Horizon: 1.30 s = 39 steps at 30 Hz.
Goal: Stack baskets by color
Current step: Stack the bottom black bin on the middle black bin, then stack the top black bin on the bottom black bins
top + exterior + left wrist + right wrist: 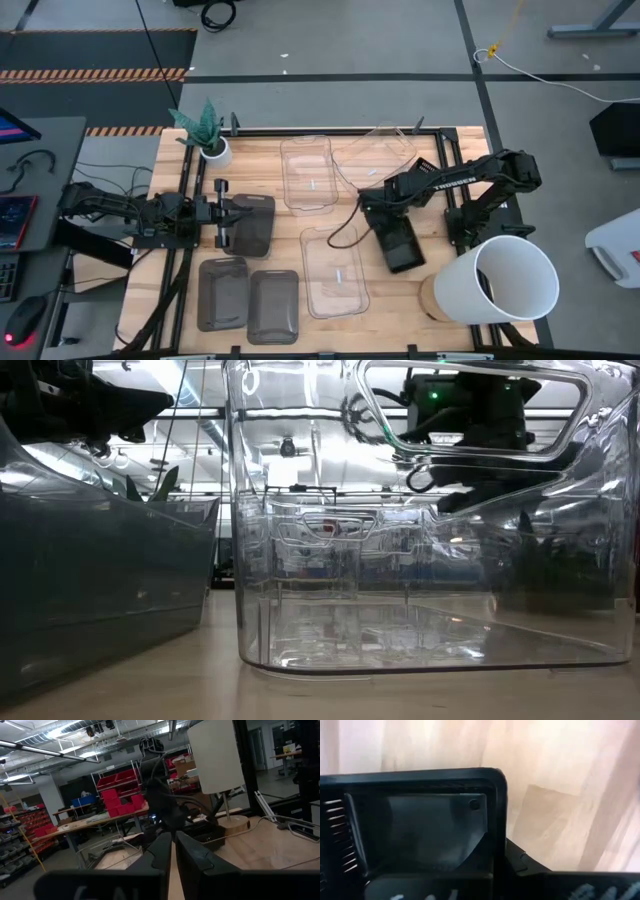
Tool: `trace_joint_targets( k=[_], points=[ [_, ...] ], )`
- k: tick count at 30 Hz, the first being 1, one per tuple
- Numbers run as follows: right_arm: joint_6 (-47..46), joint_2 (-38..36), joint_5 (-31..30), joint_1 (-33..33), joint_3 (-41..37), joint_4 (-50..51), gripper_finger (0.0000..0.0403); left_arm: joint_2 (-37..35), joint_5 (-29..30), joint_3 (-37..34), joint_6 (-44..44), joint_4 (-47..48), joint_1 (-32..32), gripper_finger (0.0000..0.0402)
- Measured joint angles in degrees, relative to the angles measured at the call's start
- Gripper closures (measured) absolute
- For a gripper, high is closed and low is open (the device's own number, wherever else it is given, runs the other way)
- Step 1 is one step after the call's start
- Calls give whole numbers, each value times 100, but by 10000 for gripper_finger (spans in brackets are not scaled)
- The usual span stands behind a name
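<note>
Beside the small white plant pot [216, 152], the left gripper [236, 221] hovers empty over a smoky dark grey rectangular plastic basket [255, 224]. Farther from the pot, the right gripper [392, 238], fingers pressed together on its wall, holds a small black perforated basket [402, 246].

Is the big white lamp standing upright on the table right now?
Yes. In the high view the white lamp stands upright on its wooden base at the table's right front corner, the open top of its shade showing.
</note>
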<state>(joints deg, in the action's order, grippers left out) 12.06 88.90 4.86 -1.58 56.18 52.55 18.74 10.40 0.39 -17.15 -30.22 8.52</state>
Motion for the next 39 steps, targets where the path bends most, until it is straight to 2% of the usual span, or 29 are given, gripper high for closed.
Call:
trace_joint_targets(
  k=[11, 18, 26, 33, 39],
  points=[
    [-2525, 0, 70, 4, -2, -112, 397, 1, 1, 1, 0, 2, 2, 370],
    [-2695, 0, 92, 109, -4, -113, 376, -2, 0, 0, 1, 2, 2, 367],
    [-2817, 2, 165, 177, -4, -4, 304, 0, 0, -1, 0, 2, 0, 373],
    [-2857, 9, 519, 142, 274, 413, 255, 0, 2, 2, 1, 2, 1, 366],
    [-2765, 9, 112, 174, 731, 997, 241, -1, 2, 2, 0, 0, 1, 374]
  ],
)
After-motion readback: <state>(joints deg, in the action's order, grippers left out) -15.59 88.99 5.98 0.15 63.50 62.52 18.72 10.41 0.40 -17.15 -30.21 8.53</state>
